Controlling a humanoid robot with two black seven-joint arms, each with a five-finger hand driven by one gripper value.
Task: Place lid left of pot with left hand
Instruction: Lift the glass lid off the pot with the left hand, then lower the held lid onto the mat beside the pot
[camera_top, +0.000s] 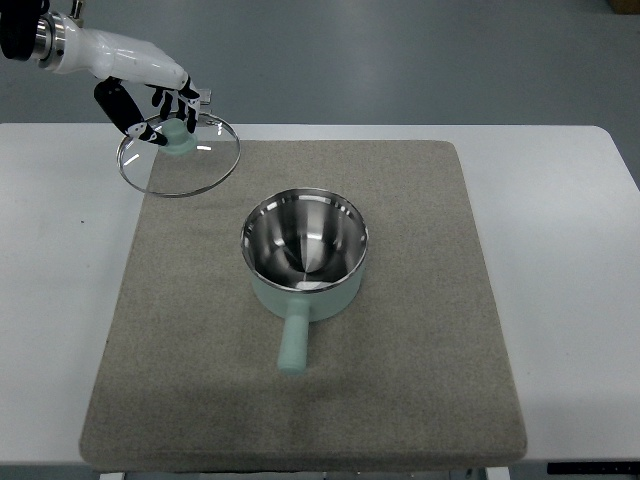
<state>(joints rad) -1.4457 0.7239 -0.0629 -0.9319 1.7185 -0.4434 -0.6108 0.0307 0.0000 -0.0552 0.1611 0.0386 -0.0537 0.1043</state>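
Top view of a white table (560, 200) bearing a square grey-brown felt mat (420, 380). The left hand (150, 100), white-shelled with black finger segments, enters from the far left corner of the picture and hangs over the mat's far left corner. Its fingers (120, 108) are curled downward around the pale green knob (178, 138) of a glass lid (180, 158), closing on the knob from above and from both sides; the knob sits directly beneath the palm, between the thumb side on the left and the remaining digits on the right. The lid, a clear disc with a thin metal rim, extends toward the near side from the fingers and appears tilted; whether its rim touches the mat cannot be determined from this view. Its left edge overhangs the mat boundary, with the bare table showing through the glass.

The pot (305, 250), a pale green saucepan with a polished steel interior, stands upright and uncovered near the centre of the mat. Its stubby green handle (296, 345) points toward the near edge. The lid lies to the far left of the pot, apart from it, with open mat between the two rims. The right arm does not appear in the picture.
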